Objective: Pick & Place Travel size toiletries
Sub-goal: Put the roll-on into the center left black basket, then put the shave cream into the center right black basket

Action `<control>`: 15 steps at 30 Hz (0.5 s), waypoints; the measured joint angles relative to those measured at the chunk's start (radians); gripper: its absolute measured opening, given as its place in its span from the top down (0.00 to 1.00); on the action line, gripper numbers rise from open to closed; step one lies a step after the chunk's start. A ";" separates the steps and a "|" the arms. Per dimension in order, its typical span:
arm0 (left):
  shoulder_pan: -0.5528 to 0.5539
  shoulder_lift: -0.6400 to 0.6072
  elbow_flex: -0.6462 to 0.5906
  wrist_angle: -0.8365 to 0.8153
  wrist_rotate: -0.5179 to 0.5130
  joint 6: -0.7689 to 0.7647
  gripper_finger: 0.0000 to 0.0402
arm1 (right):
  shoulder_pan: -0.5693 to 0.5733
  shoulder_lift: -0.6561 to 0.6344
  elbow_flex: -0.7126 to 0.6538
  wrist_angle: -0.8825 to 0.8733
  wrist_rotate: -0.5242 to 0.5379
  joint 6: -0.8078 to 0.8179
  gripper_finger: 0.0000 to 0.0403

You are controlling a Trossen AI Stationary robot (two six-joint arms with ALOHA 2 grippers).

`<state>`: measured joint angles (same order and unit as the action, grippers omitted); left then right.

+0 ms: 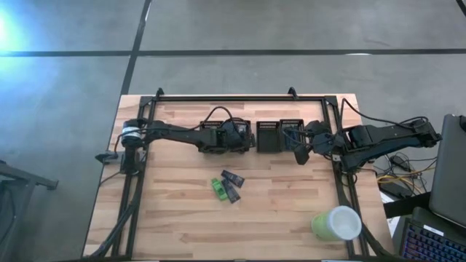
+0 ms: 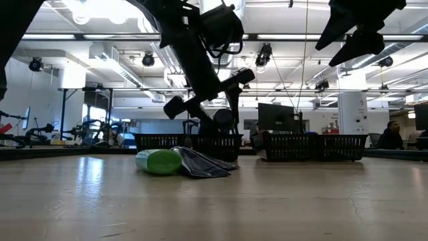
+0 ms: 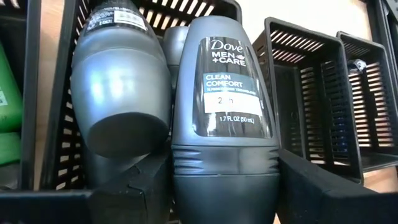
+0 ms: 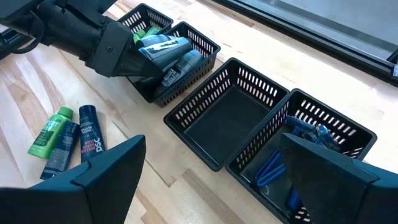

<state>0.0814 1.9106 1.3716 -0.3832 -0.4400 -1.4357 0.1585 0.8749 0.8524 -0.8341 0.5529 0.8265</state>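
— Left claw (image 3: 224, 199) first. What does it do?
— It opens around a grey Dove bottle (image 3: 225, 118) over the second black bin (image 1: 222, 136), at 12 o'clock on the table (image 1: 175, 218).
— And the right claw (image 4: 211, 180)?
— Wide open, above the bins at 2 o'clock.
— Anything else?
— A green tube (image 1: 218, 188) and two dark tubes (image 1: 231, 185) lie near the middle.

The scene is lit brightly from overhead. In the high view, glare is seen at the left edge on the floor (image 1: 11, 33). In the low view, ceiling lights (image 2: 100, 10) are blown out, the arms are silhouetted, and the near table (image 2: 214, 207) is blurred.
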 joint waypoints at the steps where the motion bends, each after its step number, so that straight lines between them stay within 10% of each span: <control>1: 0.000 0.000 0.000 0.000 -0.005 0.000 0.45 | 0.000 0.000 0.000 0.000 0.000 0.000 0.10; 15: -0.001 0.000 0.000 0.009 -0.055 0.000 0.35 | 0.000 0.000 0.000 0.000 0.000 0.000 0.10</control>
<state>0.0809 1.9106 1.3712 -0.3740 -0.4945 -1.4357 0.1585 0.8749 0.8524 -0.8345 0.5526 0.8262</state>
